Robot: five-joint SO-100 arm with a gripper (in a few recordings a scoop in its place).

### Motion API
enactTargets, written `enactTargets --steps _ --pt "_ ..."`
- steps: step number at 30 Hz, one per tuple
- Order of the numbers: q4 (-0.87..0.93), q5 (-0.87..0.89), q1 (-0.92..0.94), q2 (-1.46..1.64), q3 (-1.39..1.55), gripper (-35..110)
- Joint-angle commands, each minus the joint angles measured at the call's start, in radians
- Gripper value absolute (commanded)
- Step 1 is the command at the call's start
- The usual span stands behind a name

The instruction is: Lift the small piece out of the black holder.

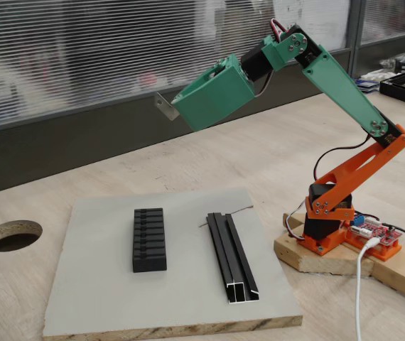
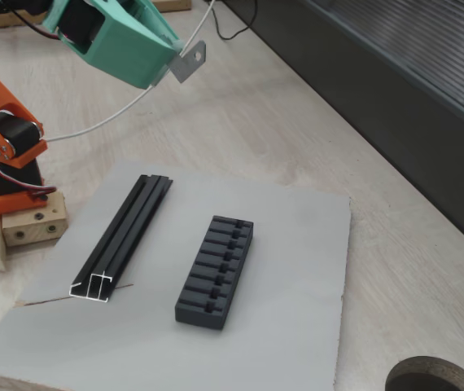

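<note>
The small piece (image 1: 164, 106) sits clamped at the tip of our gripper (image 1: 174, 106), jutting leftward in a fixed view, high in the air. The black holder (image 1: 149, 239) lies well below it on the grey board (image 1: 96, 284), long axis running front to back.

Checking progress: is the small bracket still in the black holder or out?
Out. The bracket hangs at the raised pincer's tip, high above the slotted black holder on the grey board.
</note>
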Motion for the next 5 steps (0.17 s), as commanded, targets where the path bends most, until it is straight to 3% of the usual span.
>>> enactTargets --steps 1,5 --pt "0.002 0.003 -0.009 0.032 0.002 2" --pt "0.002 0.003 -0.009 0.032 0.002 2"
